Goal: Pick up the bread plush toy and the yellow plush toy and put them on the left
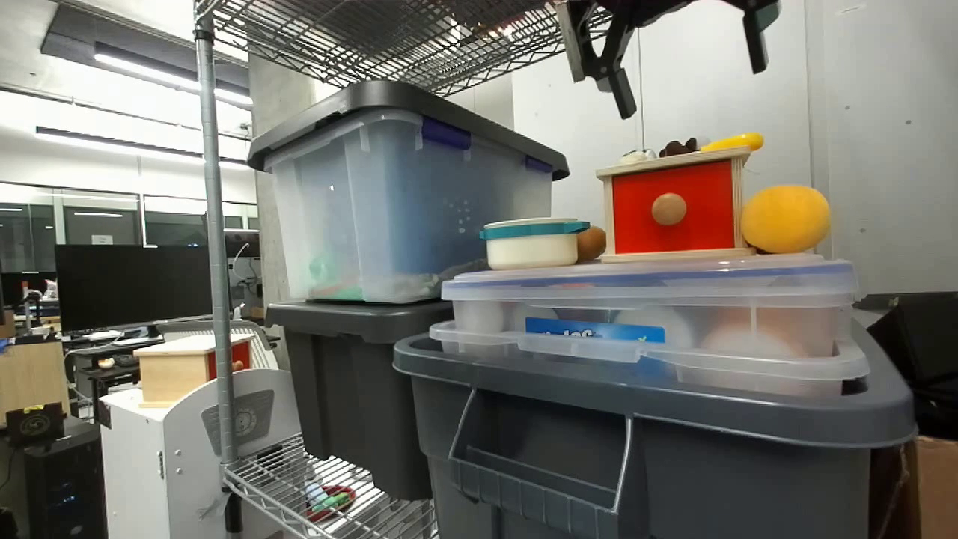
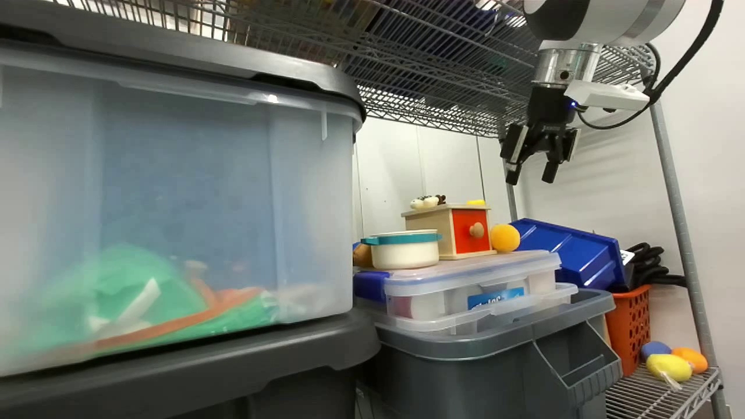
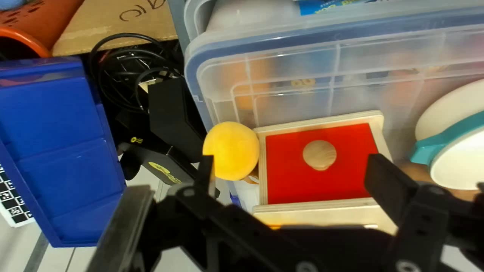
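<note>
Tool (image 2: 531, 174) hovering above, jaws standing wide apart, gripping nothing. Yellow plush toy (image 3: 231, 150) resting beside red-fronted drawer box (image 3: 322, 183), on edge of clear lidded box (image 3: 295, 94). Likely step: fetching it; quarter turn probably keeping jaws off drawer box, straight descent avoiding rolling toy. Toy looking round, showing no long axis, pointing nowhere. Probable bread plush toy (image 1: 591, 243) sitting partly behind white pot (image 1: 531, 251), axis unreadable.

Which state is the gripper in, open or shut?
Open: the gripper has its fingers standing wide apart, with nothing between them, in both exterior views.
</note>
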Motion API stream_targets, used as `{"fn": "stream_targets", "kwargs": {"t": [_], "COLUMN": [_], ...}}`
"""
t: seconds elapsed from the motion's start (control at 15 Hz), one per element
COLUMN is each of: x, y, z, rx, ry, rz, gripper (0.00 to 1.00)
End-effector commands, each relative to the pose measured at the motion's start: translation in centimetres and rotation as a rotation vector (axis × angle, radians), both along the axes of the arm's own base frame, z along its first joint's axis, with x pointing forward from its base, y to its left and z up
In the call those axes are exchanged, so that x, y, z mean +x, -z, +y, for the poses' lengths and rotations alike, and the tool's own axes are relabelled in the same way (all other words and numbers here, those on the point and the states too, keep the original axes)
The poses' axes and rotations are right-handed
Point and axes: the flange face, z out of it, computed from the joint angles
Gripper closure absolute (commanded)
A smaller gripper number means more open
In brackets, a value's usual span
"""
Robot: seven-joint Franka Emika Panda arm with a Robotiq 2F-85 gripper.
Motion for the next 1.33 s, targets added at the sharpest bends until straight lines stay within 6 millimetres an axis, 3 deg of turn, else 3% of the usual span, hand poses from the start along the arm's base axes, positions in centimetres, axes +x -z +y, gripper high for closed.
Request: {"fn": "stream_targets", "kwargs": {"t": [0.0,0.47,1.27], "x": [0.1,2.1,6.1], "y": [0.5,3.9,7.1], "z": [-2.3,-4.7,-6.4], "rx": [-0.001,0.001,-0.034], "ry": [-0.001,0.0,-0.013], "rz": [-0.006,-0.026,-0.052], "gripper": [0.0,0.0,0.0]}}
